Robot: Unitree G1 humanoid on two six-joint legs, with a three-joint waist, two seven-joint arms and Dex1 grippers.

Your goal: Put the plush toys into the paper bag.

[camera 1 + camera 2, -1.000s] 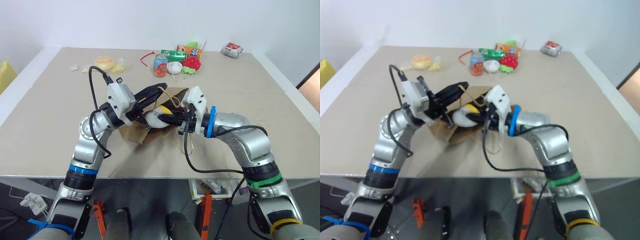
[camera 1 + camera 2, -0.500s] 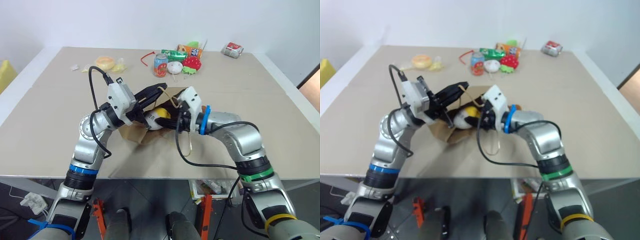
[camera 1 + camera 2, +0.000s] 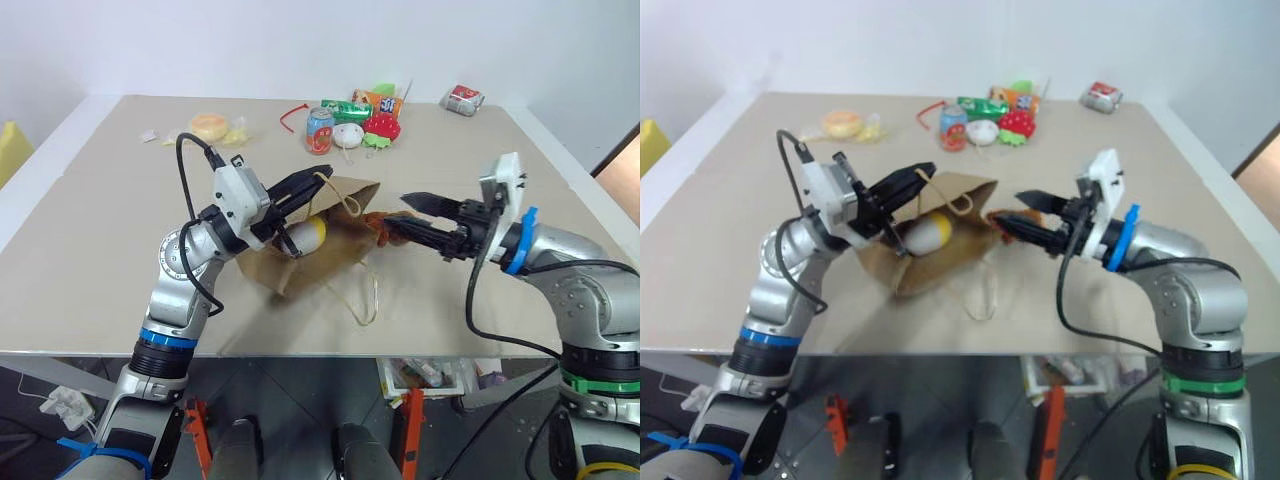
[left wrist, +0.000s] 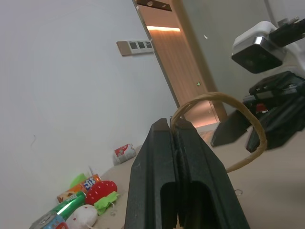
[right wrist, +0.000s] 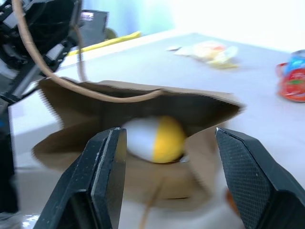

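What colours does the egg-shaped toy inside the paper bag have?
White with a yellow end; the egg-shaped toy shows best in the right wrist view.

White, yellow-ended egg toy (image 3: 305, 235) lies inside the tipped brown paper bag (image 3: 330, 262); brown toy (image 3: 383, 226) beside it.

You have bare tabletop (image 3: 120, 230) across the left and lower right of the frame. At centre, the paper bag (image 3: 330, 245) blocks the way, its mouth half filled by the white egg-shaped toy (image 3: 305, 235). Clutter (image 3: 355, 120) crowds the top centre.
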